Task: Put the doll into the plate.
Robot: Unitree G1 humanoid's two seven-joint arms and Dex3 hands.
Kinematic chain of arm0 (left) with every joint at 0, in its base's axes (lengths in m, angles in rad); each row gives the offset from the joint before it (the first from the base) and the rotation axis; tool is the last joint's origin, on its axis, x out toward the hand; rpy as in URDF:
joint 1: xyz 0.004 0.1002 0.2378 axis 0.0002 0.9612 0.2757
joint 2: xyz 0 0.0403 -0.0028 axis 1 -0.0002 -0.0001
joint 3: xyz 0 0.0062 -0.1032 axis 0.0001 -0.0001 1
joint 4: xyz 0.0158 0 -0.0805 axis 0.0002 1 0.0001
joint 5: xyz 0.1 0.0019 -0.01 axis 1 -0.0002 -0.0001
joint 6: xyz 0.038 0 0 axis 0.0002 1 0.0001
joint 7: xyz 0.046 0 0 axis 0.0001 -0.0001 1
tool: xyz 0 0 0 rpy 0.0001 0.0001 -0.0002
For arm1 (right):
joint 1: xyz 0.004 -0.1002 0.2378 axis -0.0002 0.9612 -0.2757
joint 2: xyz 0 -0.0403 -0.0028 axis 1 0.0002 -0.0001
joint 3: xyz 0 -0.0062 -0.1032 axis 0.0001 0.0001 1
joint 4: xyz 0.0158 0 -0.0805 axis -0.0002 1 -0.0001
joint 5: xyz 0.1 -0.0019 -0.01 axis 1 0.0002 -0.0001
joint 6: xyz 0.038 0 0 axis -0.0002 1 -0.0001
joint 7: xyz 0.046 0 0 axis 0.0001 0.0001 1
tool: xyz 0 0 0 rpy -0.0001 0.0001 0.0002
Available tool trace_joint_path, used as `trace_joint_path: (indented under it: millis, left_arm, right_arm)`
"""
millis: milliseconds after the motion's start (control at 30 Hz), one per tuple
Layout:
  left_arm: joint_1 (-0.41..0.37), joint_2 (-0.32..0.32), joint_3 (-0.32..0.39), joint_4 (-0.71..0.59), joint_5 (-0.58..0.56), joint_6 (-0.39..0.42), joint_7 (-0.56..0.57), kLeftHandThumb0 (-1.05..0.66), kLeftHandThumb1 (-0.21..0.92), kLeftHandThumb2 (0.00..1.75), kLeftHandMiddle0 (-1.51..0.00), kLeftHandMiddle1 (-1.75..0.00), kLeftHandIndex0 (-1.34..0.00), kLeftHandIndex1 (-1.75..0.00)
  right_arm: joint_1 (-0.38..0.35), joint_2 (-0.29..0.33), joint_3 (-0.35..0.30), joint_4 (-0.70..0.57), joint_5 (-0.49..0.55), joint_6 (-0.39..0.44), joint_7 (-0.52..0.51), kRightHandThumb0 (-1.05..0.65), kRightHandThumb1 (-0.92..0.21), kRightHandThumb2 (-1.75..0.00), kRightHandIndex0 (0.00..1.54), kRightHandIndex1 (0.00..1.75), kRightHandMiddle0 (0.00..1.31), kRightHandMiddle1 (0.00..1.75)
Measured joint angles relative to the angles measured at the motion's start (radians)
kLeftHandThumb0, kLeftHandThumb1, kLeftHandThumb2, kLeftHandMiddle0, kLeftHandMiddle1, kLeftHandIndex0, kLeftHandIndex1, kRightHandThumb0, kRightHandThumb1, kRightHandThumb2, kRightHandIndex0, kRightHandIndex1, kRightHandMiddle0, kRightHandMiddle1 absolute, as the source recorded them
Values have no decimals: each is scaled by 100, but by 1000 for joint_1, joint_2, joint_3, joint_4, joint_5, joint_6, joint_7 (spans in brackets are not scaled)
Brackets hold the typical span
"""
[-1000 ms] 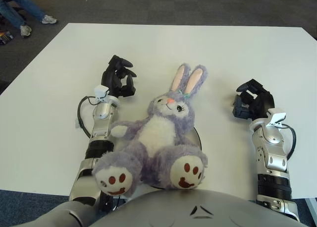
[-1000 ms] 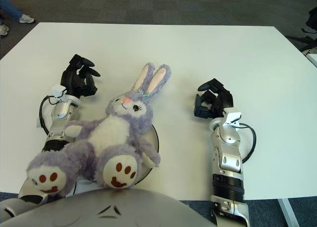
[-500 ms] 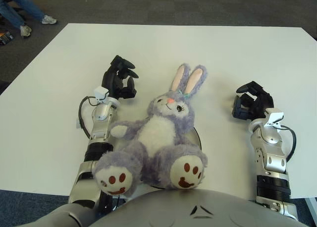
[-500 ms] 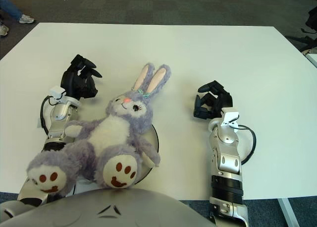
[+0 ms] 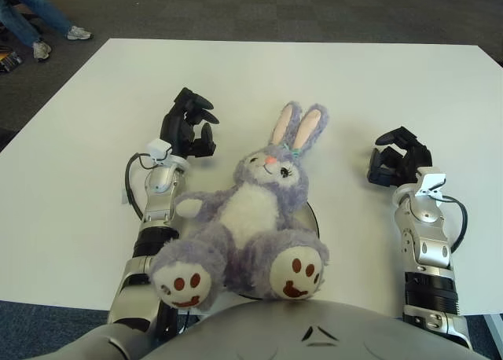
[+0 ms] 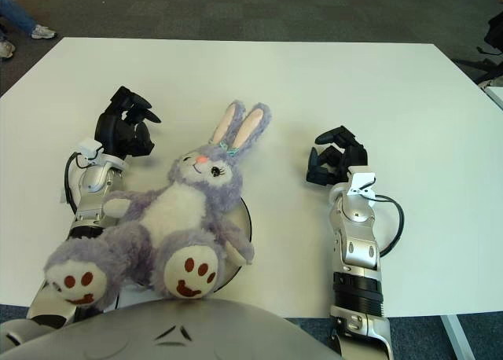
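Note:
A purple and white plush rabbit doll [image 5: 253,214] lies on its back on the white table, ears pointing away from me, brown-padded feet toward me. It covers most of a dark-rimmed plate [image 5: 312,218], of which only the right rim shows. My left hand [image 5: 189,126] hovers just left of the doll's head, fingers curled and holding nothing. My right hand [image 5: 398,159] sits to the right of the doll, well apart from it, fingers curled and empty.
The white table [image 5: 283,77] stretches far ahead. A black cable [image 5: 134,189] loops beside my left forearm. A person's legs and shoes [image 5: 47,22] stand on the carpet beyond the table's far left corner.
My right hand has barely moved. My left hand has barely shifted. The doll lies as before.

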Motion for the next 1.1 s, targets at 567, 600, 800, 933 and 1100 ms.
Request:
trace_joint_path:
  millis: [567,600,800,933,1100]
  left_arm:
    - [0,-7,10,4,0,-9,3,-1,29,136,-52,-175,-51,-175]
    - [0,-7,10,4,0,-9,3,-1,29,136,-52,-175,-51,-175]
    - [0,-8,11,3,0,-9,3,-1,29,136,-52,-175,-51,-175]
    - [0,-8,11,3,0,-9,3,-1,29,136,-52,-175,-51,-175]
    - [1,-6,10,3,1,-9,3,-1,30,134,-51,-175,-50,-175]
  right_arm:
    - [-15,-1,-10,48,58,-53,63,-1,1,-167,87,175,64,168]
    - [-16,-1,-13,49,66,-50,67,-1,1,-168,87,175,65,168]
    - [-33,-1,-32,65,114,-19,90,-1,7,-173,91,175,71,165]
    - [-51,1,-47,78,144,-5,97,-1,10,-174,92,175,76,161]
    - [-81,27,-76,153,191,-112,122,-1,10,-175,91,175,76,163]
